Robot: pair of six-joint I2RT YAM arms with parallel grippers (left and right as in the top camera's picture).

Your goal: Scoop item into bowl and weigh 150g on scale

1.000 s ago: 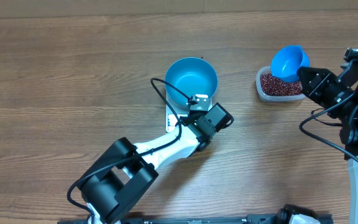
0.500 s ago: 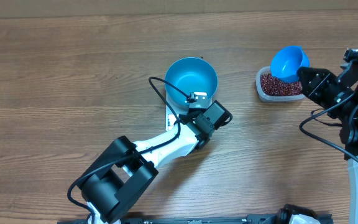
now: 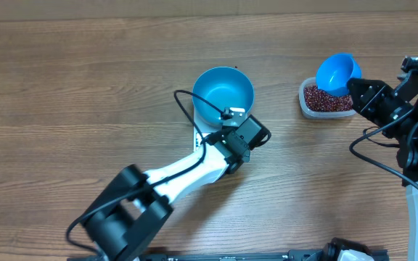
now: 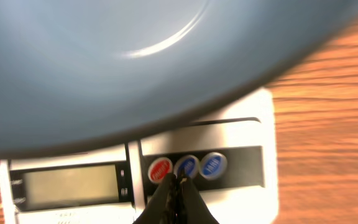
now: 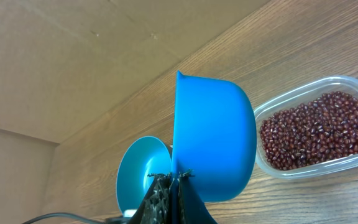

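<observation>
The empty blue bowl [image 3: 223, 93] stands on the white scale [image 3: 197, 135]. In the left wrist view the bowl's underside [image 4: 135, 56] fills the top. Below it lies the scale's front panel [image 4: 235, 186] with a blank display [image 4: 73, 185]. My left gripper [image 4: 178, 180] is shut, its tips touching the panel between a red button [image 4: 160, 168] and a blue button [image 4: 186, 166]. My right gripper [image 5: 173, 177] is shut on the handle of a blue scoop [image 5: 213, 146]. The scoop [image 3: 337, 72] hangs tilted over a clear tub [image 3: 305, 105] of dark red beans [image 5: 319, 130].
A third, blue button [image 4: 213, 165] sits right of the other two. The left arm [image 3: 187, 170] stretches from the front left of the wooden table [image 3: 85, 87] to the scale. A black cable [image 3: 187, 105] loops beside the bowl. The right arm [image 3: 412, 123] fills the right edge.
The left arm's rear links have swung lower and to the left, and its wrist has shifted slightly. The right arm and scoop have not moved.
</observation>
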